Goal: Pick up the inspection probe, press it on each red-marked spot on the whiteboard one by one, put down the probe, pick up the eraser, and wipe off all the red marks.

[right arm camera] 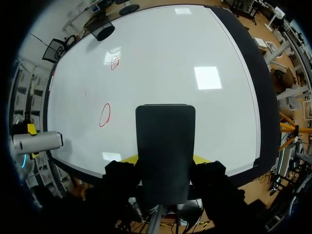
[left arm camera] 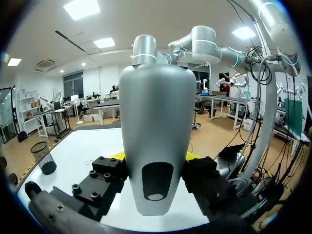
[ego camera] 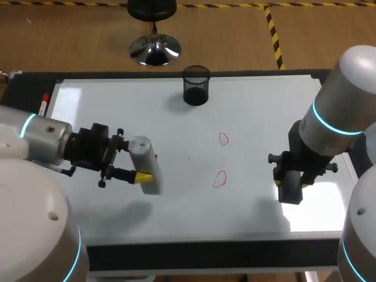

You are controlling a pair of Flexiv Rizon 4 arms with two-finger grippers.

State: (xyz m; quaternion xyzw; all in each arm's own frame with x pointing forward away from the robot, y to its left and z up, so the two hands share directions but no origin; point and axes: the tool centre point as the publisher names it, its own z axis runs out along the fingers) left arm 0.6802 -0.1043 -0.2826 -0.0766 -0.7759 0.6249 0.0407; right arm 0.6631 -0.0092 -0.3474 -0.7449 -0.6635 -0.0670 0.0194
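Head view shows the left fingers (ego camera: 143, 176) clamped on the inspection probe (ego camera: 143, 154) near the red marks (ego camera: 219, 179), and the right fingers (right arm camera: 200, 159) gripping the eraser (ego camera: 289, 189) over the whiteboard (ego camera: 252, 106); dropping the eraser early would likely land it on bare board

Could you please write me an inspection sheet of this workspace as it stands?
Surface: whiteboard carrying two red marks, not yet wiped.
Job's things: inspection probe off to the left of both marks; eraser to their right.
Clutter: black mesh cup at the board's far edge; marker beside its left edge.
Grippers: left gripper shut on the probe; right gripper shut on the eraser.
Cables: nothing seen on the table.
Surroundings: nothing seen reaching over the table.
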